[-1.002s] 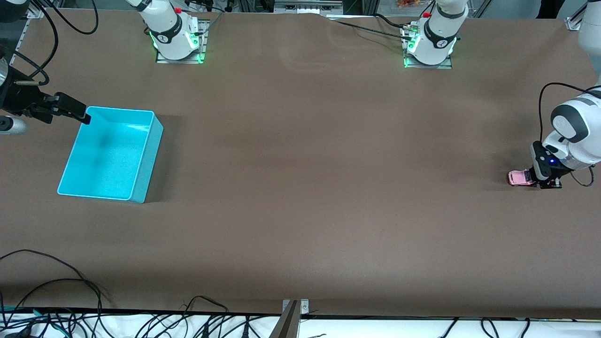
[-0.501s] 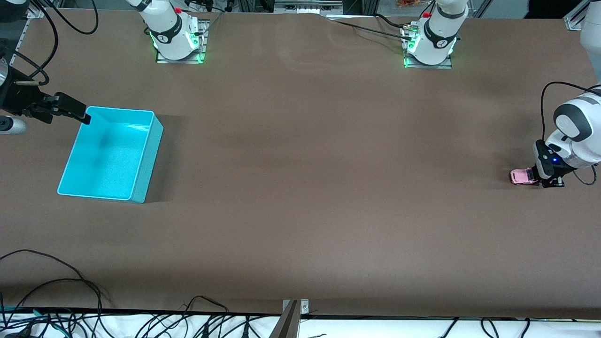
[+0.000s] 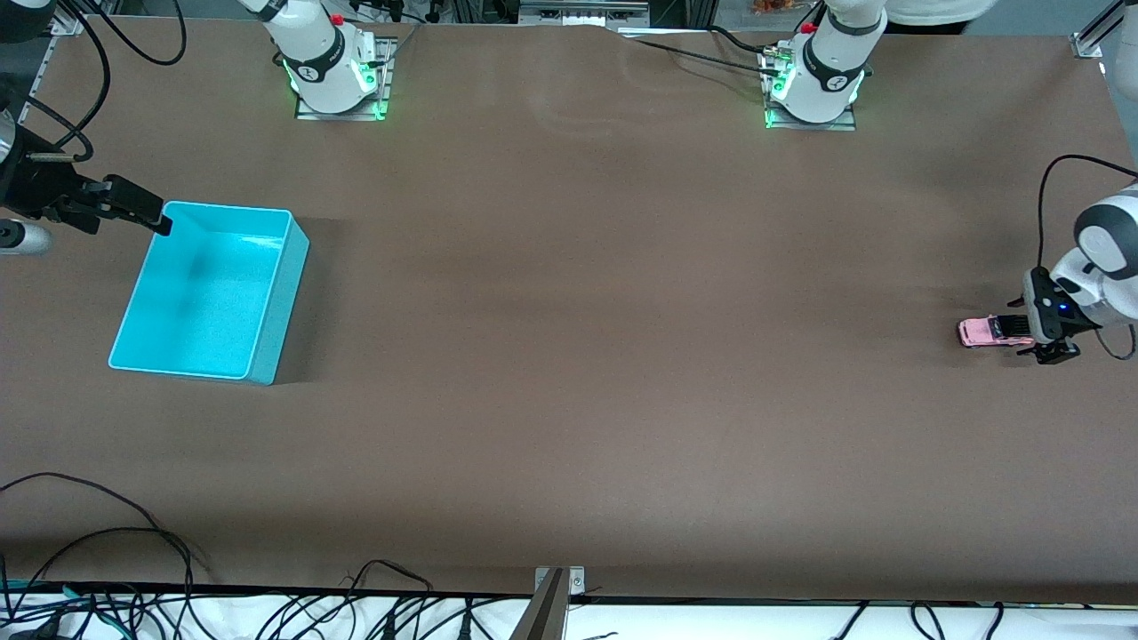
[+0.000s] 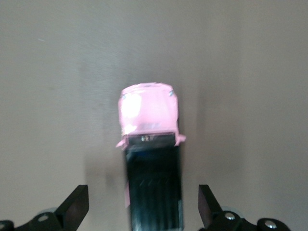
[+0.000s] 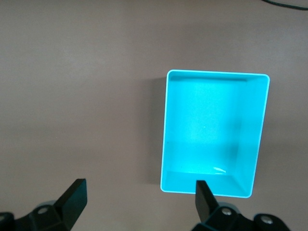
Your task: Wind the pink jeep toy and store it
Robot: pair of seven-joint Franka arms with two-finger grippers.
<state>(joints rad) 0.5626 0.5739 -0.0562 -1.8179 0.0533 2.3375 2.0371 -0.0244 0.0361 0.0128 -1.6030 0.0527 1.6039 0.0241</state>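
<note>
The pink jeep toy (image 3: 978,332) stands on the brown table near the left arm's end, its black roof toward my left gripper (image 3: 1036,333). In the left wrist view the jeep (image 4: 149,110) lies between the wide-open fingers (image 4: 77,207), which do not touch it; its black rear part is blurred. My right gripper (image 3: 160,220) is open and empty, held over the corner of the turquoise bin (image 3: 267,293) at the right arm's end. The right wrist view shows the bin (image 5: 216,73) empty.
The two arm bases (image 3: 333,80) stand along the table edge farthest from the front camera. Cables (image 3: 107,569) lie along the table edge nearest to it. Brown table (image 3: 622,311) stretches between the bin and the jeep.
My left gripper has let go of the jeep and drawn back toward the left arm's end of the table, uncovering the black roof. The jeep has shifted slightly. The right arm has not moved.
</note>
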